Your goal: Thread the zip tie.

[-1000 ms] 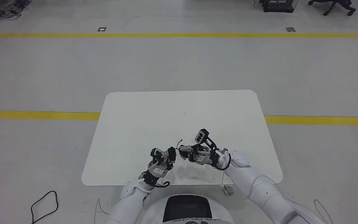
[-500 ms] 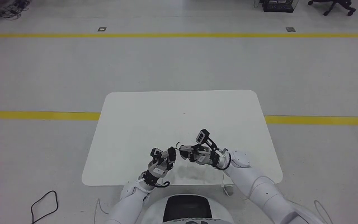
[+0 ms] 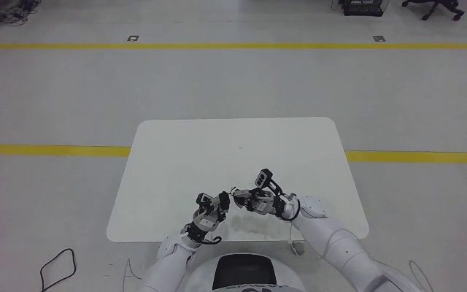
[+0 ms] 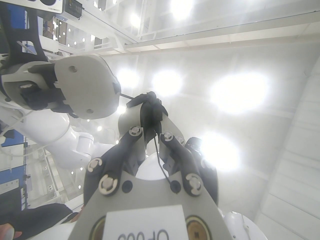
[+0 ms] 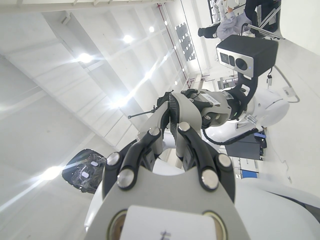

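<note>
Both grippers hang tip to tip over the front middle of the white table [image 3: 219, 146], with a thin black zip tie [image 3: 232, 192] between them. My left gripper [image 3: 222, 200] is shut on the tie. In the left wrist view the strap [image 4: 158, 148] runs down out of its closed fingertips [image 4: 140, 106], and a short length leads across to the right gripper [image 4: 115, 93]. My right gripper [image 3: 239, 197] is shut on the tie too. In the right wrist view a straight end of the zip tie [image 5: 140, 113] sticks out sideways past its closed gripper [image 5: 169, 99].
The tabletop around the grippers is bare white, with its front edge [image 3: 219, 239] close below them. Yellow floor lines [image 3: 66, 150] run beside and beyond the table.
The small curl of zip tie above the grippers sits slightly lower than a second ago. Both arms have hardly shifted.
</note>
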